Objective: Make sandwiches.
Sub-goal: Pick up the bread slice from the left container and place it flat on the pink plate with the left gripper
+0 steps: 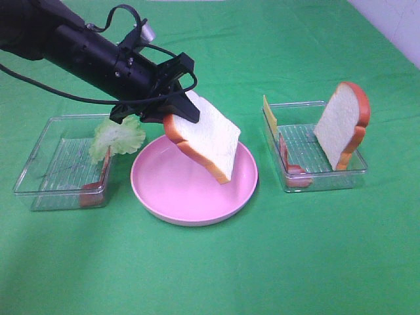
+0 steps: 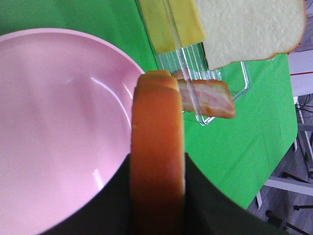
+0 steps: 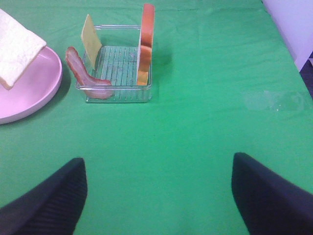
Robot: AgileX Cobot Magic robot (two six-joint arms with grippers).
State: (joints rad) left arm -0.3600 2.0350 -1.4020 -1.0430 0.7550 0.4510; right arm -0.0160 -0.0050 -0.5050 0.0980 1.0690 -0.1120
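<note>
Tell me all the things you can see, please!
held bread: 1, white with orange-brown crust, above the plate
standing bread: 1, same colours, right tray
cheese: 1, yellow, right tray
right bacon: 1, pink-red, right tray
left bacon: 1, reddish, left tray
lettuce: 1, pale green, left tray
plate: 1, pink, between the trays
left tray: 1, clear
right tray: 1, clear
cloth: 1, green, under everything
left gripper: 1, black, holding bread
right gripper: 1, black, open
</note>
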